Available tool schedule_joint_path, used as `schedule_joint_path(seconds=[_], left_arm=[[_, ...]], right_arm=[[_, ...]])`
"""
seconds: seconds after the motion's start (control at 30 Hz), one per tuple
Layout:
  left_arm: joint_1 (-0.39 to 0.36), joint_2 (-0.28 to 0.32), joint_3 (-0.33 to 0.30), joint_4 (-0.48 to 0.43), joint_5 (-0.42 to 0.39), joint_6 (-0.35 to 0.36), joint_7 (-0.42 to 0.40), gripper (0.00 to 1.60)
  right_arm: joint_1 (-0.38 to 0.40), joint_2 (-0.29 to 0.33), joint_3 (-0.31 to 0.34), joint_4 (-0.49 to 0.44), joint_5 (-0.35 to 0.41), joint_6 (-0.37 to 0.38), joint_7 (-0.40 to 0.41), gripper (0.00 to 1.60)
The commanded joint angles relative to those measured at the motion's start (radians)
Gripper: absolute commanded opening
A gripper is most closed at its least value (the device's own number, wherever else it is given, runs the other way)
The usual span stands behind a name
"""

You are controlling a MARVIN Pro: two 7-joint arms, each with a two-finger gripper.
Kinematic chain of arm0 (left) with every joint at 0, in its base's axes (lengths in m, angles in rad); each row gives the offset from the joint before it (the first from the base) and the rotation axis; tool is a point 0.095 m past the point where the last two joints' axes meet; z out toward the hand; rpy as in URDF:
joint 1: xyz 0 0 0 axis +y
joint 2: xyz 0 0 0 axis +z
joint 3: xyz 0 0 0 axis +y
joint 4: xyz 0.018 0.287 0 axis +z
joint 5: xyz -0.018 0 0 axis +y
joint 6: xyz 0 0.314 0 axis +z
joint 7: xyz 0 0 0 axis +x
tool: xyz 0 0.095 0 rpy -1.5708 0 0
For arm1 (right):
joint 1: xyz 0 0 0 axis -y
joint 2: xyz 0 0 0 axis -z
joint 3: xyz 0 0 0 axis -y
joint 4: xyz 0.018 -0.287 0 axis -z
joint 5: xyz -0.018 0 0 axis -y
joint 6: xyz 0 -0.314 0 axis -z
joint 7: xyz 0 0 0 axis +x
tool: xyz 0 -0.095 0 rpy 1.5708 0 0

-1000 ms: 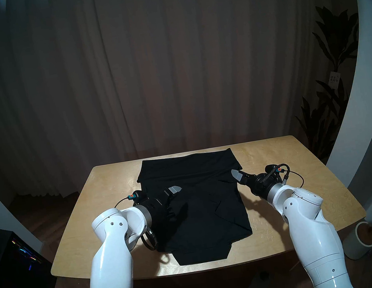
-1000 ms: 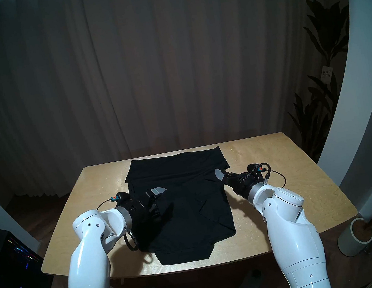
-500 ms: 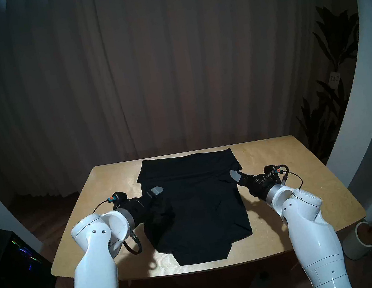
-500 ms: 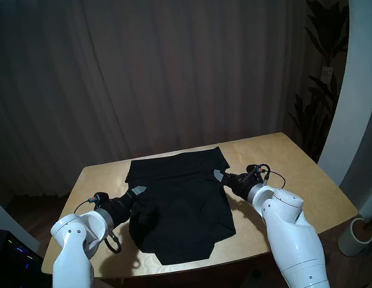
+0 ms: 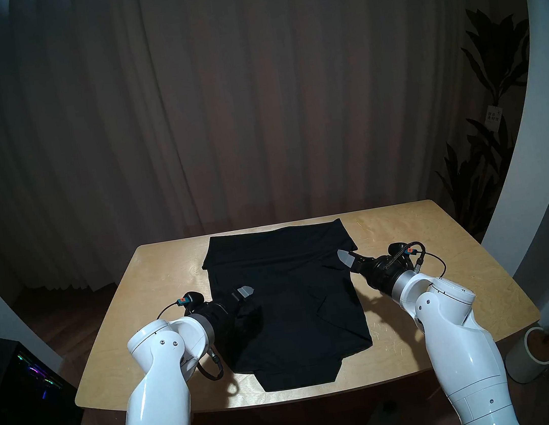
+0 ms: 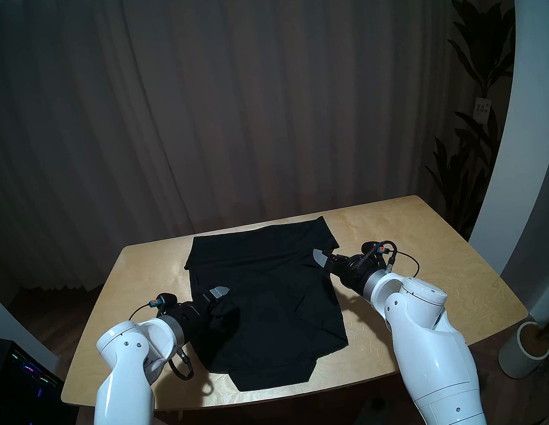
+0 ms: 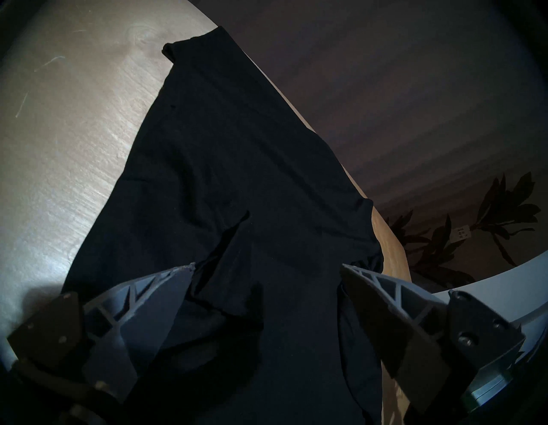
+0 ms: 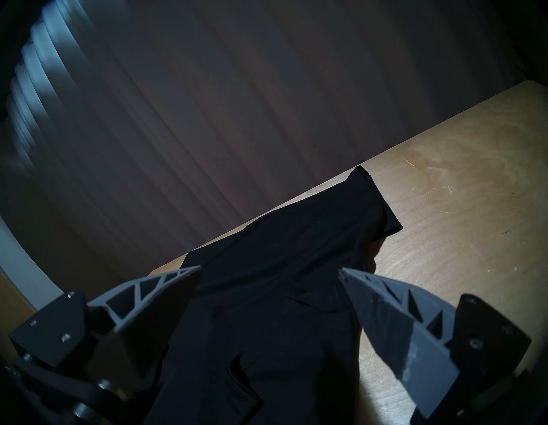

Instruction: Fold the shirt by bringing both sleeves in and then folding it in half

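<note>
On the table point(image 5: 157, 295): shirt point(image 5: 291, 310) sleeves perhaps tucked, folds indistinct | left hand point(image 7: 267, 270) released | right hand point(image 8: 271, 268) released

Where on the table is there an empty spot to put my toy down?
Bare wood lies on the table to the right of the shirt, beyond the right gripper, and along the far left edge. The middle is crowded: the shirt fills it, with the left gripper over it.

bare table point(image 5: 157, 295) flanking shirt point(image 5: 291, 310)
</note>
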Motion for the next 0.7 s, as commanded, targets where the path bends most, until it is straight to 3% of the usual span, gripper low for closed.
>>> schedule_joint_path(seconds=[0.0, 0.3, 0.67], left_arm=[[-0.05, 0.003, 0.019, -0.003, 0.0, -0.007, -0.03, 1.6], [-0.077, 0.001, 0.051, -0.019, -0.015, 0.009, -0.072, 1.6], [-0.131, 0.005, 0.109, 0.053, -0.021, 0.021, -0.108, 1.6]], right_arm=[[0.005, -0.003, 0.005, -0.026, 0.004, 0.002, -0.004, 1.6], [0.009, -0.001, 0.008, -0.017, -0.002, 0.001, -0.007, 1.6], [0.018, -0.002, 0.012, -0.005, -0.001, -0.005, -0.011, 1.6]])
